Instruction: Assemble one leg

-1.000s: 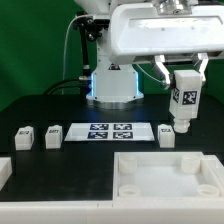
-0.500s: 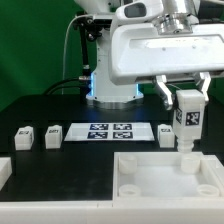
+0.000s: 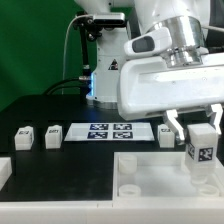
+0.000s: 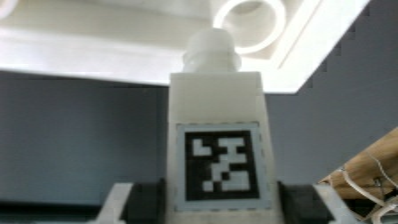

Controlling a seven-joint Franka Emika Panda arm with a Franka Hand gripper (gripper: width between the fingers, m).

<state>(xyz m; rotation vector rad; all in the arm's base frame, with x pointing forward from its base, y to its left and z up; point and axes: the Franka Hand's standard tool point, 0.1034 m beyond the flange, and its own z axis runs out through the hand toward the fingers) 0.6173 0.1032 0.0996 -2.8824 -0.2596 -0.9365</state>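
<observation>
My gripper point(image 3: 201, 140) is shut on a white leg point(image 3: 201, 152) with a black-and-white marker on its face. It holds the leg upright above the near right part of the large white base point(image 3: 150, 172). In the wrist view the leg point(image 4: 221, 130) fills the middle between my two fingers point(image 4: 134, 205), its rounded tip pointing at a round hole point(image 4: 258, 22) in the base's corner. Three more legs lie on the black table: two on the exterior view's left point(image 3: 24, 138), point(image 3: 52, 134) and one point(image 3: 168, 134) behind the base.
The marker board point(image 3: 108, 131) lies flat on the table in front of the arm's base point(image 3: 105, 85). A white part point(image 3: 4, 173) sits at the exterior view's left edge. A green backdrop stands behind.
My gripper has carried the leg forward and to the exterior view's right, and lower, from beside the marker board to above the base's near right corner.
</observation>
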